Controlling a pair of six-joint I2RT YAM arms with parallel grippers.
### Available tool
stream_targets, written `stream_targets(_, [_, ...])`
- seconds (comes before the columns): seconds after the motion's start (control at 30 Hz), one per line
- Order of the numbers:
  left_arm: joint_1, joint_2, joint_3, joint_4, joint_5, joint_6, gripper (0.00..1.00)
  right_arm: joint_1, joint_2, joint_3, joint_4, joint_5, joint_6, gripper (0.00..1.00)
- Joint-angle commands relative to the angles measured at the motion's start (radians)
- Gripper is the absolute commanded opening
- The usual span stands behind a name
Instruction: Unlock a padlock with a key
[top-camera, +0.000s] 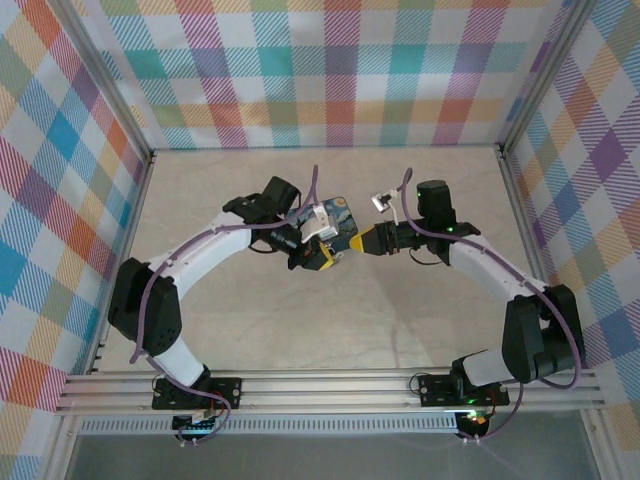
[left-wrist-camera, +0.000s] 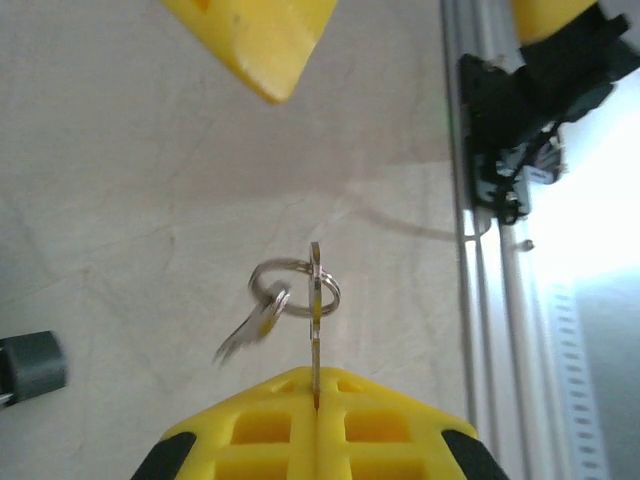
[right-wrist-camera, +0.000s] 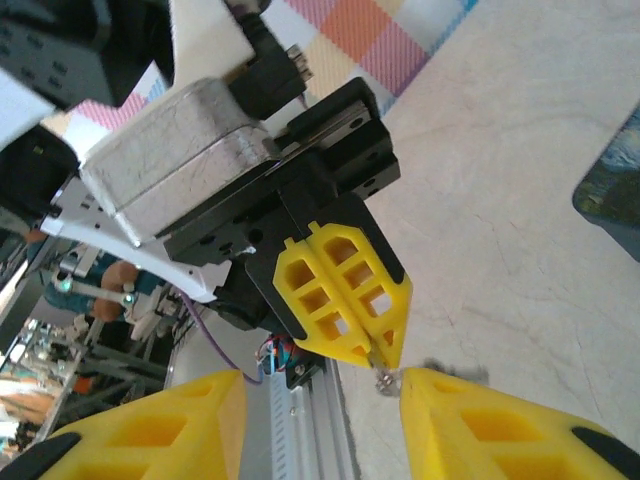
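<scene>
On the left side, the left arm (top-camera: 190, 255) curves in over the table (top-camera: 330, 330) and carries its fingers (top-camera: 325, 258) to the middle. From the left wrist camera, those fingers (left-wrist-camera: 315, 385) are pressed together on the key (left-wrist-camera: 315, 300). They pinch it edge-on at the very tip, so it stands straight out past the yellow pads. The ring (left-wrist-camera: 270, 268) hangs through the outer end and a second key (left-wrist-camera: 245, 338) dangles off it, blurred, perhaps swinging. My guess is the high grip keeps the key off the table and clear of everything, so it can be offered across.

Moving right, the blue tin (top-camera: 340, 213) lies on the table just behind the two grippers, out of the line between them.

The right fingers (top-camera: 362, 240) face the left ones nearly nose to nose. In the right wrist view they (right-wrist-camera: 320, 378) stand apart with nothing gripped. The left gripper's yellow tip sits just beyond the gap, with the little bit of metal (right-wrist-camera: 383, 372) at its point. It looks like a hand-over or a regrip being lined up, and the risk is the loose ring catching a pad. I cannot tell where the padlock is.
</scene>
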Motion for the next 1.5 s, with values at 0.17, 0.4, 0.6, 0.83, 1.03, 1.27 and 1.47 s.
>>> stream_targets(0.17, [0.009,0.025,0.039,-0.107,0.108,0.031,0.0,0.025,0.073,0.035,-0.064,-0.071,-0.198,0.39])
stream_targets(0.4, [0.014,0.027,0.05,-0.111,0.101,0.032,0.0,0.069,0.121,0.059,-0.067,-0.047,-0.211,0.36])
stream_targets(0.6, [0.023,0.023,0.045,-0.116,0.097,0.035,0.0,0.086,0.139,0.061,-0.049,-0.053,-0.201,0.27])
stream_targets(0.83, [0.033,0.019,0.046,-0.12,0.102,0.035,0.0,0.106,0.153,0.064,-0.079,-0.049,-0.212,0.21])
stream_targets(1.03, [0.045,0.009,0.036,-0.113,0.112,0.035,0.0,0.108,0.148,0.046,-0.064,-0.053,-0.215,0.11])
stream_targets(1.27, [0.055,0.003,0.031,-0.112,0.121,0.031,0.0,0.118,0.145,0.041,-0.093,-0.101,-0.232,0.1])
stream_targets(1.47, [0.058,0.009,0.037,-0.11,0.124,0.028,0.0,0.138,0.149,0.029,-0.115,-0.089,-0.247,0.01])
